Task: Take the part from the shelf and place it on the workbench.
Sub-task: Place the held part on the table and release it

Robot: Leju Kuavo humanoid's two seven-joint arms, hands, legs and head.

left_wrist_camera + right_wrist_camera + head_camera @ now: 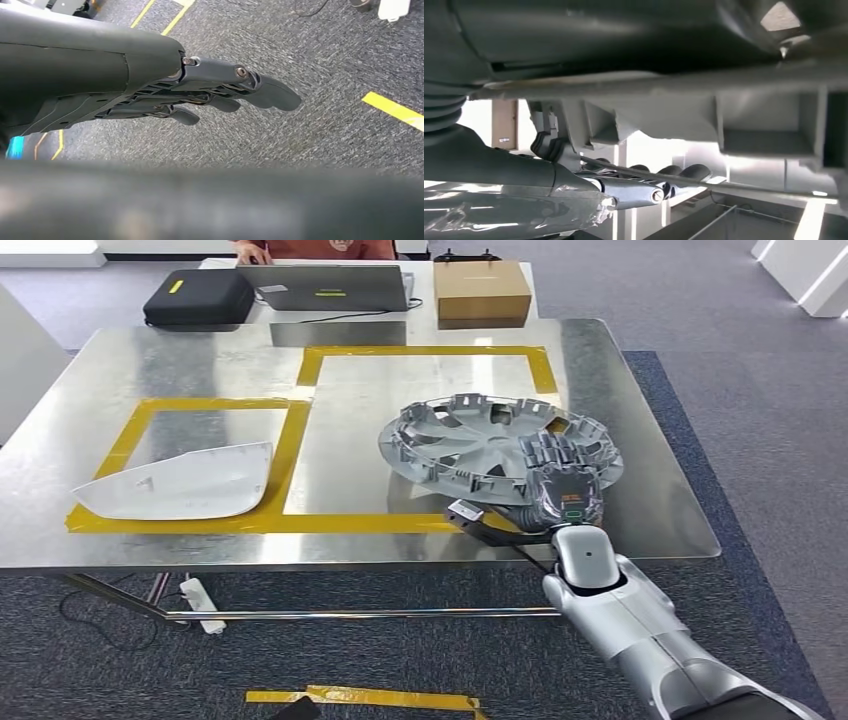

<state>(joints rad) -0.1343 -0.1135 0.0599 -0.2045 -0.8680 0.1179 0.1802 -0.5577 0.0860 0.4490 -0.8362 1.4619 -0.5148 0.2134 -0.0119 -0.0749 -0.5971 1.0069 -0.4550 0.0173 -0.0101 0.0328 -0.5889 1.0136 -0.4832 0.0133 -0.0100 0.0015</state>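
A grey plastic wheel cover (480, 445), inner ribbed side up, is over the right part of the steel workbench (400, 390), partly over the larger yellow tape rectangle and reaching past its right side. My right hand (565, 490) grips its near rim, fingers curled over the edge. In the right wrist view the cover's underside (664, 100) crosses part of the frame, with the fingers (659, 180) beneath its rim. It is unclear whether the cover rests on the table or is just above it. My left hand (220, 95) hangs over the carpet with its fingers extended and nothing in it.
A white curved panel (180, 485) lies in the left tape square. At the far edge are a laptop (325, 287), a black case (198, 300) and a cardboard box (482, 290); a person sits behind them. Power strip (203, 605) on the floor.
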